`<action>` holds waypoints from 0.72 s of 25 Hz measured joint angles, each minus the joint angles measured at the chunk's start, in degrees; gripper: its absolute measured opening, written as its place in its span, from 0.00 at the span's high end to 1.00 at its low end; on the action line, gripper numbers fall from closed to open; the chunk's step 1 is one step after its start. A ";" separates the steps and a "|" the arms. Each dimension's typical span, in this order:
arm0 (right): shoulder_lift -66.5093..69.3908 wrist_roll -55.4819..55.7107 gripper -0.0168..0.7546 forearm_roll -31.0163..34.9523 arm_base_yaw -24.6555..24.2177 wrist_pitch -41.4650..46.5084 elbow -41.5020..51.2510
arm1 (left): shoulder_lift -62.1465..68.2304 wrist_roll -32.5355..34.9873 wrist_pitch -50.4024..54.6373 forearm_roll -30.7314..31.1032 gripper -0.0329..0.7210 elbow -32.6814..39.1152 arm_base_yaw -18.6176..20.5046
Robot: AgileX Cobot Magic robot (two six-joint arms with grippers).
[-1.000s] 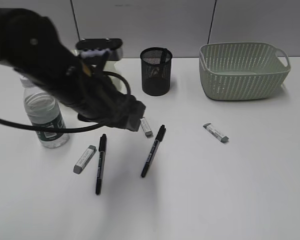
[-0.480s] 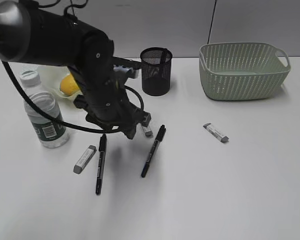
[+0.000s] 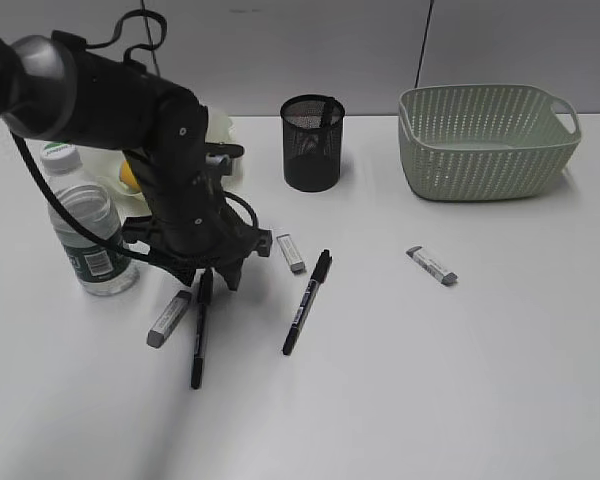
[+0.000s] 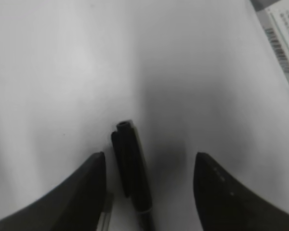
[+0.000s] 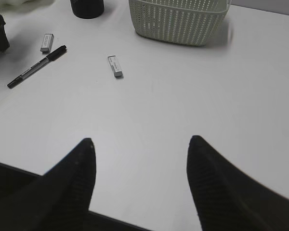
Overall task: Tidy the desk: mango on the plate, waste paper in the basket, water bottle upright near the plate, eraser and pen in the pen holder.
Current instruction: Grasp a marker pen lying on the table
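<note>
My left gripper (image 3: 214, 280) is open and low over the cap end of the left black pen (image 3: 199, 332). In the left wrist view the pen's cap (image 4: 130, 163) lies between the open jaws (image 4: 149, 161), nearer the left one, and they are not closed on it. A second black pen (image 3: 307, 301) lies to the right. Three grey erasers lie on the desk (image 3: 430, 400): one (image 3: 169, 318) beside the left pen, one (image 3: 291, 253) by the arm, one (image 3: 431, 265) at the right. The black mesh pen holder (image 3: 312, 142) stands at the back. The water bottle (image 3: 85, 225) stands upright at the left. The mango (image 3: 128, 178) and the plate (image 3: 218, 130) peek out behind the arm. My right gripper (image 5: 139, 144) is open and empty. No waste paper shows.
The sage-green basket (image 3: 490, 140) stands at the back right; it also shows in the right wrist view (image 5: 183, 19). The right wrist view also shows the second pen (image 5: 36, 67) and two erasers (image 5: 115, 66), (image 5: 46, 42). A dark stick-like thing stands inside the pen holder.
The left arm has swung left and down, from over the middle eraser to the left pen's cap end. The pens, erasers and bottle have not moved.
</note>
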 joint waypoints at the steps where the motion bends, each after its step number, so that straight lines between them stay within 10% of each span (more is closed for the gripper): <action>1: 0.00 0.00 0.36 0.00 0.00 0.00 0.00 | 0.44 -0.10 -0.14 -0.06 0.38 0.00 0.00; 18: 0.00 0.00 0.36 0.00 0.00 -0.02 0.00 | 2.68 -0.39 -1.49 4.39 0.80 -0.29 0.00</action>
